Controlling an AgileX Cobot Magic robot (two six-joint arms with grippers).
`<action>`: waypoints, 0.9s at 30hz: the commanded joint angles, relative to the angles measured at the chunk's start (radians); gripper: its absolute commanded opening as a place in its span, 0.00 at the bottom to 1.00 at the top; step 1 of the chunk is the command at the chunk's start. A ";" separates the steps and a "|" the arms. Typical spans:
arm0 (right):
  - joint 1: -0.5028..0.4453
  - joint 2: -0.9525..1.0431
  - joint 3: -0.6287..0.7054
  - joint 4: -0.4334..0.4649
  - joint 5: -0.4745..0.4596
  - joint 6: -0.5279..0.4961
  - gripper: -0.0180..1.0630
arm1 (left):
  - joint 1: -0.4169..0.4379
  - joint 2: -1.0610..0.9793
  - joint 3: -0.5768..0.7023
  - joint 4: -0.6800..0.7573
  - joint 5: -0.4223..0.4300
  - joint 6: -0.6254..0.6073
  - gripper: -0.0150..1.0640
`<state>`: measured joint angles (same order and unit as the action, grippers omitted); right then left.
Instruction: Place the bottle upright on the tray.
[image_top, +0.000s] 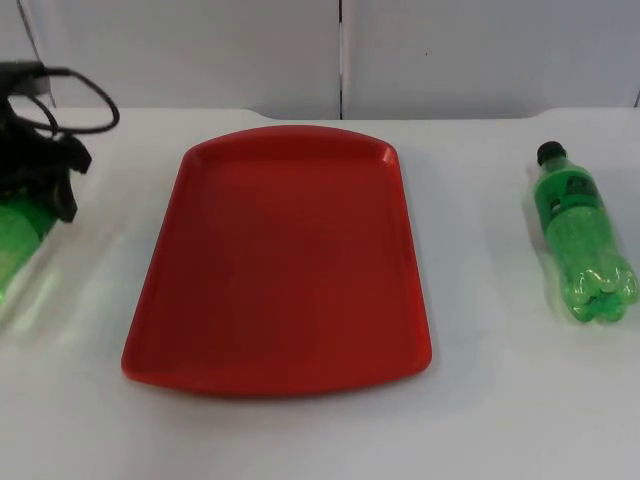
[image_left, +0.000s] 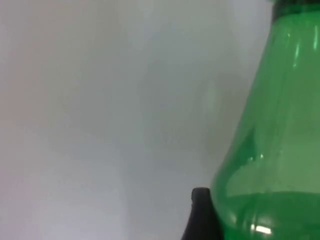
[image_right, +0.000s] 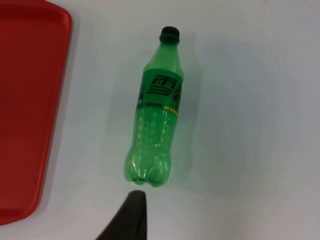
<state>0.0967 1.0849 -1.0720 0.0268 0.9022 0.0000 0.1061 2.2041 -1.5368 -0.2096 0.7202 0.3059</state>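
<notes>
While my left gripper (image_top: 35, 205) sits low at the table's left edge, a green bottle (image_top: 15, 245) lies at it, its clear green shoulder pressed against one black fingertip (image_left: 200, 212); I am pinching it. Mid-table lies the bare red tray (image_top: 280, 260). Right of it a second green bottle (image_top: 580, 235) lies flat, black cap toward the wall, dark label around its middle. My right gripper (image_right: 131, 220) hovers above its base, its jaws open.

Red tray (image_top: 280, 270) bare, open from above; green bottle (image_top: 580, 240) lying right, well apart from tray.
</notes>
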 joint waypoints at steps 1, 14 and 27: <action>-0.004 -0.003 -0.004 0.004 0.000 -0.014 0.98 | 0.001 -0.059 -0.004 -0.049 0.022 0.021 0.01; -0.004 -0.003 -0.004 0.004 0.000 -0.014 0.98 | -0.020 -0.222 -0.004 -0.570 0.112 0.409 0.01; -0.004 -0.003 -0.004 0.004 0.000 -0.014 0.98 | -0.038 -0.401 -0.004 -0.917 0.138 0.750 0.01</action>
<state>0.0967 1.0849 -1.0720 0.0282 0.9022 0.0000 0.0719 1.8336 -1.5368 -1.0163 0.8582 0.9733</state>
